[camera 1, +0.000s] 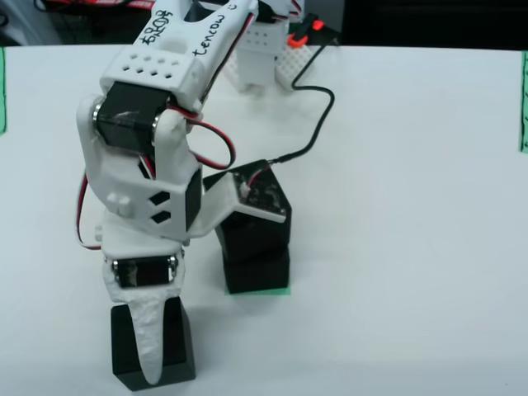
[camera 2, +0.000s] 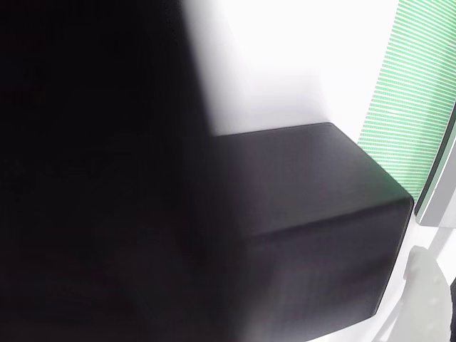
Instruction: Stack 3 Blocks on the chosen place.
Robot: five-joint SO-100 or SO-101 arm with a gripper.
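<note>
Now, in the view from the front, my pincer is at about 7 o'clock of the picture, and its white finger hangs down over the front of one black cube that stands on the white table. I cannot tell whether my jaws are closed on it. At about 2 o'clock from this cube, two other black cubes are stacked on the green square. In the view that rides on my pincer, a black cube is very near, with green stripes at 2 o'clock.
</note>
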